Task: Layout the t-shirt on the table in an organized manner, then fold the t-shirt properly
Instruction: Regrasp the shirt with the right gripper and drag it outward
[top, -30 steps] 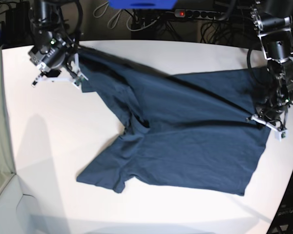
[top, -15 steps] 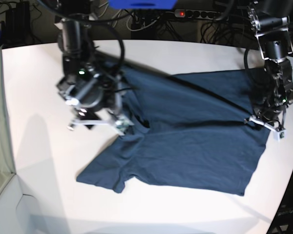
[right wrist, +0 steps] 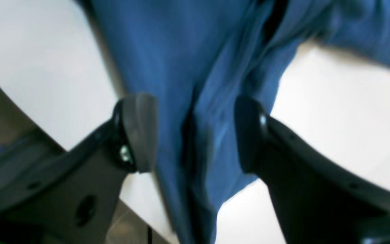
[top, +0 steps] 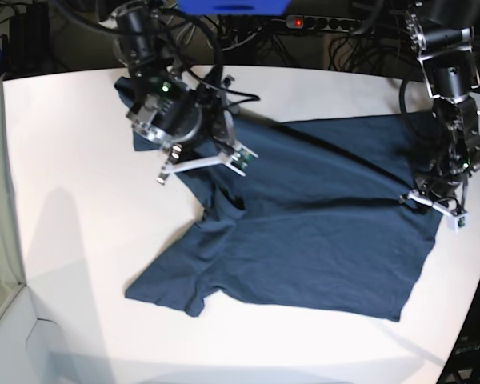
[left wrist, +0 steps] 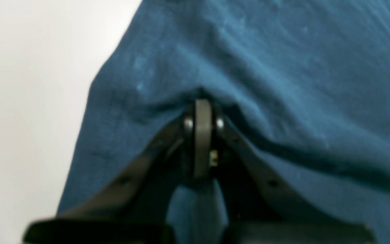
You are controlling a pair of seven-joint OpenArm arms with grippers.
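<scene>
Two arms, one t-shirt (top: 320, 216): my right gripper (top: 202, 166) has let go, fingers wide (nothing between them). Left gripper (top: 436, 206) pinches the hem; spreading continues on the table (top: 72, 240).

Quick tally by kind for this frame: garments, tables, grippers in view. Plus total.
T-shirt: 1, the t-shirt, dark navy-blue
Table: 1, the table, white
Grippers: 2, the left gripper and the right gripper
Total: 4
</scene>
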